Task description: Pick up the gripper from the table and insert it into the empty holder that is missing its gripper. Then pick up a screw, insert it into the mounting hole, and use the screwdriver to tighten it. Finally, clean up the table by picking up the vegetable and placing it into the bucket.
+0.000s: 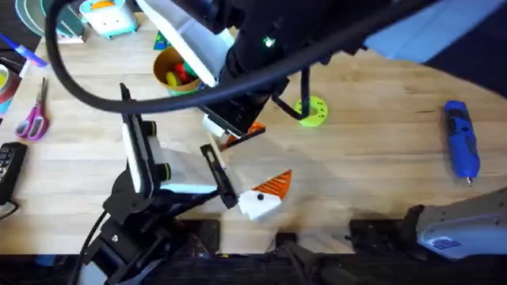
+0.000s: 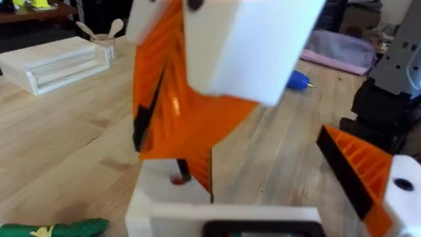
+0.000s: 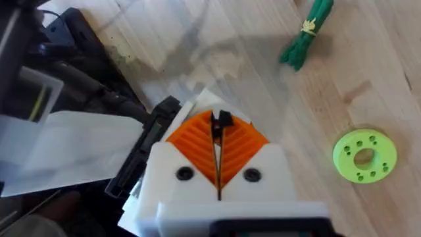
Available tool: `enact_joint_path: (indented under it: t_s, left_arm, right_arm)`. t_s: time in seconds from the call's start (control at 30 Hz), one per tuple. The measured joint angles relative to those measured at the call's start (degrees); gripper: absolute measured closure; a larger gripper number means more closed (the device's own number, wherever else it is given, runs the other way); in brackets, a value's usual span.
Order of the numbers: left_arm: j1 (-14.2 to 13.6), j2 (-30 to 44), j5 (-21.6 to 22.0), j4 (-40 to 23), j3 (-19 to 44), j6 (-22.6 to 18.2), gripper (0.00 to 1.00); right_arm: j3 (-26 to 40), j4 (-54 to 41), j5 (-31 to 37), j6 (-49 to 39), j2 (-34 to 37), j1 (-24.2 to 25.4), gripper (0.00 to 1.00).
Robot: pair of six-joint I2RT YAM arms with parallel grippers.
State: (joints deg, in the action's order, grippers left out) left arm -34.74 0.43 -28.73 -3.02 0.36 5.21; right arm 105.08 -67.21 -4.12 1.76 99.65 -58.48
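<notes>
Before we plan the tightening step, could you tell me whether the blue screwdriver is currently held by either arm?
No: the screwdriver lies alone on the table at the far right, with no gripper near it.

I see a light brown wooden table [image 1: 380,119] with thin plank lines. The screwdriver [image 1: 462,142] is bright blue. The bucket [image 1: 176,71] is yellow-gold, and I think it has red and yellow bits inside, though that part is hard to make out. The vegetable [image 3: 306,34] is dark green with a small yellow tie. A round disc [image 3: 364,155] is lime green with little holes. My right gripper [image 3: 218,148] is white with orange ribbed pads.
</notes>
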Motion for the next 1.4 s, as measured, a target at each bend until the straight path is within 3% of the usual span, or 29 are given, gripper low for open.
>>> enact_joint_path:
  t_s: [1.4]
  left_arm:
    - [-0.1,0.0,0.0,0.1,0.0,-0.3,0.008]
  right_arm:
    - [0.1,0.7,0.8,0.0,0.1,0.0,0.994]
